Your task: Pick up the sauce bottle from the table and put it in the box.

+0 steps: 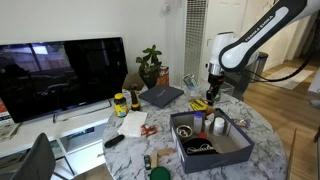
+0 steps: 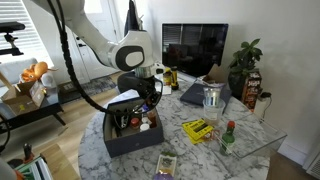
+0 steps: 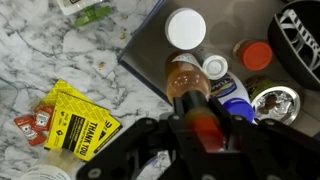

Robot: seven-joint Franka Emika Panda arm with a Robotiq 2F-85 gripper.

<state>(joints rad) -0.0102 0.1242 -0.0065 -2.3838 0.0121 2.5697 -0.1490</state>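
My gripper [image 3: 200,125] is shut on the sauce bottle [image 3: 186,78], a slim bottle with an orange-red body that sticks out between the fingers. It hangs over the near corner of the dark grey-blue box [image 3: 148,48], above several bottles inside. In both exterior views the gripper [image 1: 212,96] [image 2: 152,92] sits just above the box [image 1: 215,156] [image 2: 135,143] on the round marble table. The bottle itself is too small to make out there.
Inside the box are a white-capped bottle [image 3: 186,28], a red cap [image 3: 256,55], a blue-labelled white bottle [image 3: 236,96] and a tin [image 3: 272,103]. A yellow packet [image 3: 80,122] lies on the table. The box's lid [image 1: 160,96], a plant [image 1: 150,66] and a TV [image 1: 60,75] stand beyond.
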